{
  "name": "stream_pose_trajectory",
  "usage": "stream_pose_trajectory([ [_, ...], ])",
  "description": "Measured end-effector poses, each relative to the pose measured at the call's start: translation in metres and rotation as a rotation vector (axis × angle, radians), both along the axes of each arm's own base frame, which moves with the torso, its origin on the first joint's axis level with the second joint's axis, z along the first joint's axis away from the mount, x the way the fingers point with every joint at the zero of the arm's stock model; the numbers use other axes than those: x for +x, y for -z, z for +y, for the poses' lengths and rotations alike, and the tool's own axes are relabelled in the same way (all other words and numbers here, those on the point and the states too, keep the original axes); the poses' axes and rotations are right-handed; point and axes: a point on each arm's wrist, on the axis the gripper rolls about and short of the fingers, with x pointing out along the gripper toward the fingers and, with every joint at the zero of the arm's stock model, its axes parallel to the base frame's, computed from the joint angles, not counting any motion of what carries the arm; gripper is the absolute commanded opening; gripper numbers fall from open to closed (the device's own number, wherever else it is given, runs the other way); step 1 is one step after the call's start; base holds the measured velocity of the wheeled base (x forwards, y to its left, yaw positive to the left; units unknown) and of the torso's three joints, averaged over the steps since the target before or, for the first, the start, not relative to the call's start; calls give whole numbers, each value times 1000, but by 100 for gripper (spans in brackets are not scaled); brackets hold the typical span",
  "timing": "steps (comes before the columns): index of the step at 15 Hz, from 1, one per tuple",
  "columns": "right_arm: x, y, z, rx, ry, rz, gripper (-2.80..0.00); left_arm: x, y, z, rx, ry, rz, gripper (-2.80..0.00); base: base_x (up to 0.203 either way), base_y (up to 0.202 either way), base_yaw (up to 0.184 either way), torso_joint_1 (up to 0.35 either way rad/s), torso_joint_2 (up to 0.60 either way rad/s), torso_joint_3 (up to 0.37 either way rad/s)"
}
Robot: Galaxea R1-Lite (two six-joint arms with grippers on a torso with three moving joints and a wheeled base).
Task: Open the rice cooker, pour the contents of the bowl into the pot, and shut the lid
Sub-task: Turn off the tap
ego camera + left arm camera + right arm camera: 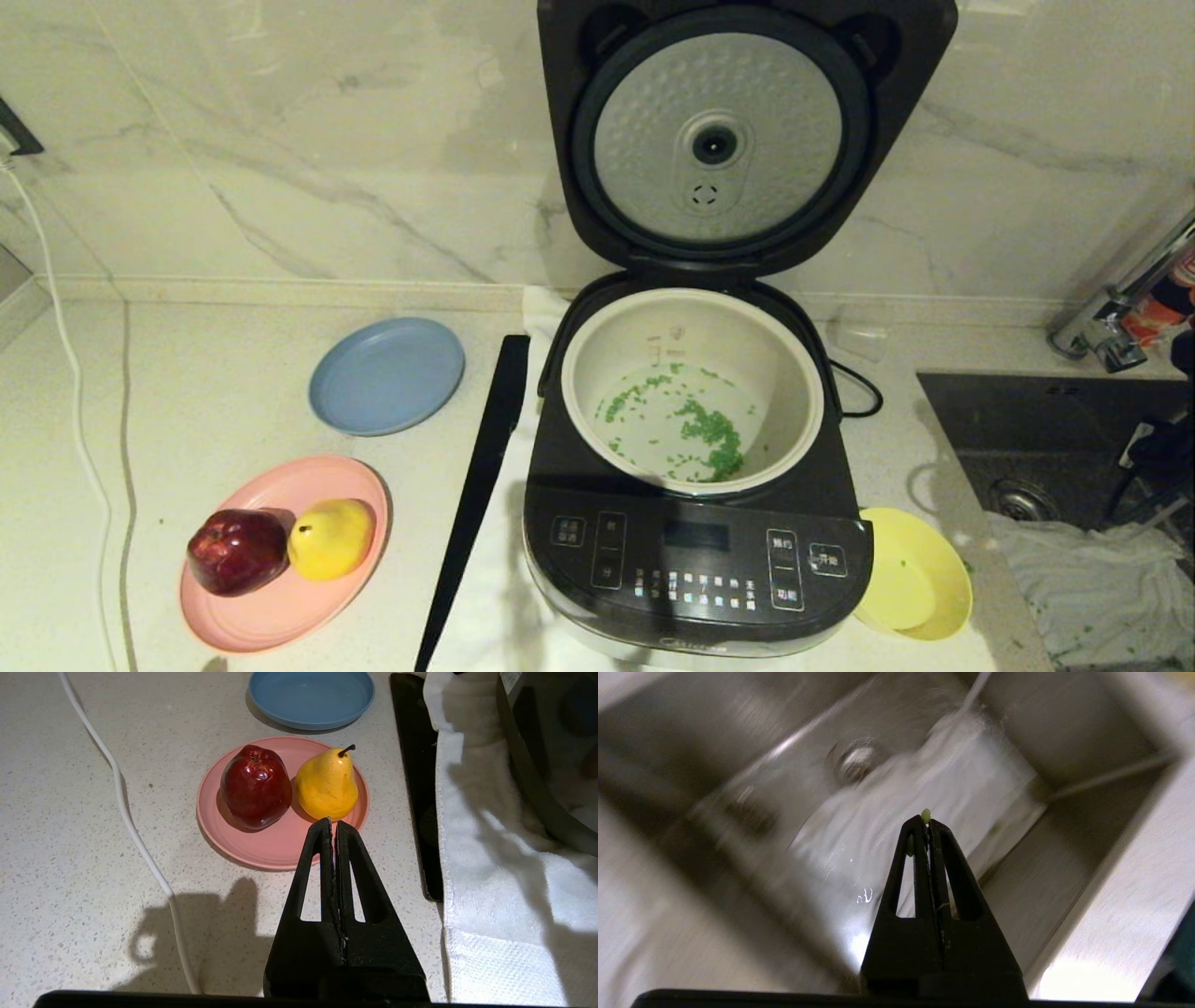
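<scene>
The rice cooker (pixel 695 551) stands mid-counter with its lid (pixel 719 140) swung fully up, dimpled silver plate facing me. Green chopped contents (pixel 709 434) lie scattered on the floor of the cream pot (pixel 691 317). The yellow bowl (pixel 910 574) rests tilted on the counter against the cooker's right front corner, with only a few green specks in it. My right gripper (pixel 927 822) is shut above the steel sink (pixel 738 765), a tiny green bit stuck at its tip. My left gripper (pixel 333 822) hangs shut and empty over the counter, just short of the pink plate (pixel 280 844).
A blue plate (pixel 386 375) and the pink plate (pixel 280 597) with a red apple (pixel 236 551) and yellow pear (pixel 331 539) lie left of the cooker. A long black strip (pixel 481 476) runs beside it. The sink (pixel 1055 420) holds a white cloth (pixel 1092 569). A white cable (pixel 65 373) runs far left.
</scene>
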Motion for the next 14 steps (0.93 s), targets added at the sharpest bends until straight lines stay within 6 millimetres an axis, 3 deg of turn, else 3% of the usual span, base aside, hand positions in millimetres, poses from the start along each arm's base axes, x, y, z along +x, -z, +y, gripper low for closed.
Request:
stream_pose_trajectory([
  [7, 33, 16, -28, -245, 121, -48, -280, 0, 0, 0, 0, 0, 0, -280, 0, 0, 0, 0, 0, 0],
  [11, 40, 22, -53, -331, 169, -74, -280, 0, 0, 0, 0, 0, 0, -280, 0, 0, 0, 0, 0, 0],
  [14, 50, 36, -61, -368, 166, -62, -280, 0, 0, 0, 0, 0, 0, -280, 0, 0, 0, 0, 0, 0],
])
